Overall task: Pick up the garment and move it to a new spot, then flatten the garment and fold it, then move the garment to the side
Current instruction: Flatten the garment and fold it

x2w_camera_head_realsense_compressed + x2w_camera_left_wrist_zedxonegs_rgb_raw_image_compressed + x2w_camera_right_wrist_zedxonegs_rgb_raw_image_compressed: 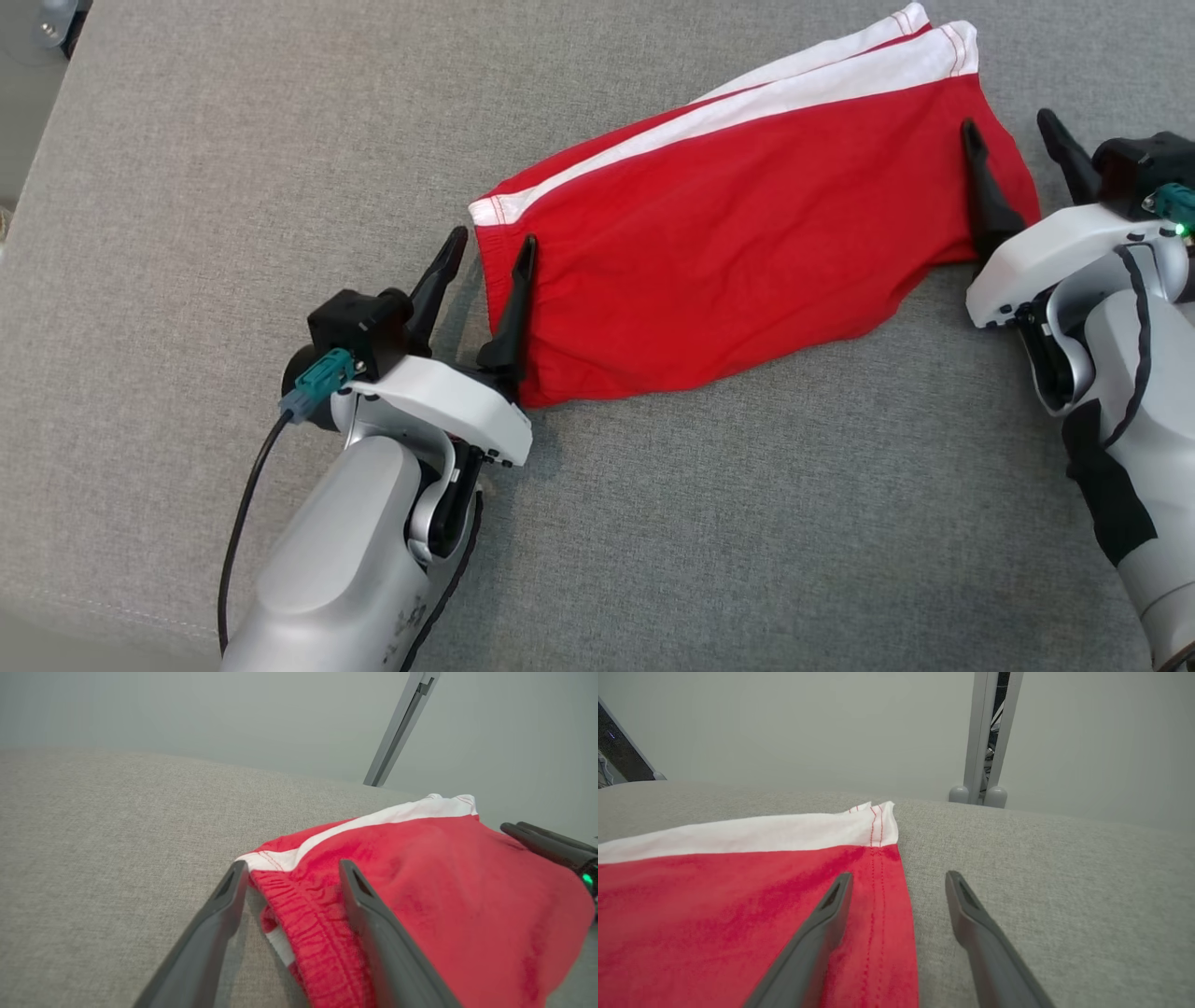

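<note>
Status: left end effector [494, 238] spread astride the waistband [303, 914] of the shorts [747, 252], which lie folded on the counter [187, 187], right end effector [1007, 121] spread astride the hem [878, 905]. Fold looks done imo, next needs both ends pinched to shift it aside

text: none readable | labels: none readable | numbers: none readable

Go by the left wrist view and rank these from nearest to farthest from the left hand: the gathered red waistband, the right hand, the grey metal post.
1. Gathered red waistband of the red-and-white shorts, between the left hand's open fingers.
2. Right hand, at the shorts' far end, right of view.
3. Grey metal post, beyond the grey fabric surface, upper right.
</note>
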